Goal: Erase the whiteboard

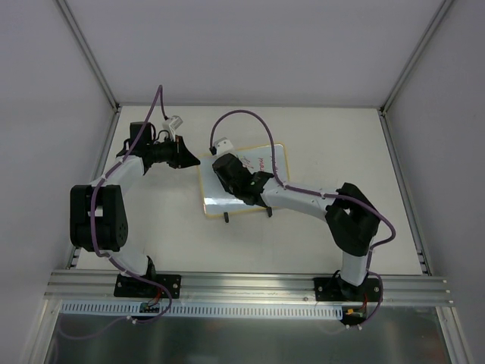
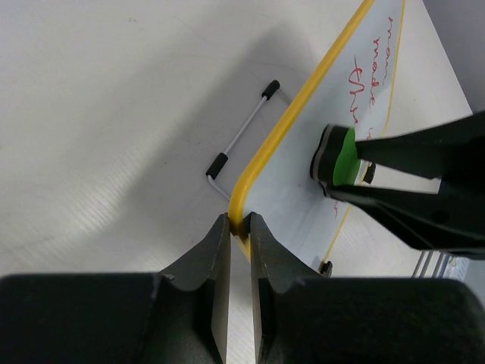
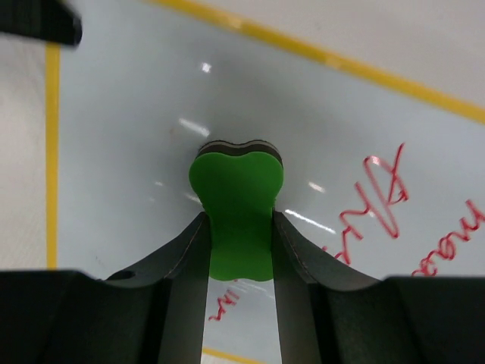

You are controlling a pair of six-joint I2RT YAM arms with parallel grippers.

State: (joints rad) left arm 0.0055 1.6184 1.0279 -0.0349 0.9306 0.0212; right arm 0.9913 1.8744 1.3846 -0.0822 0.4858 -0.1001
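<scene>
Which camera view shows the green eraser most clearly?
The right wrist view: the green eraser fills the centre, clamped in the right gripper and pressed on the whiteboard. The left wrist view shows it from the side, smaller. In the top external view the right gripper hides it.

a robot lab cell: white panel walls (image 1: 242,45) and aluminium frame rail (image 1: 250,287).
</scene>
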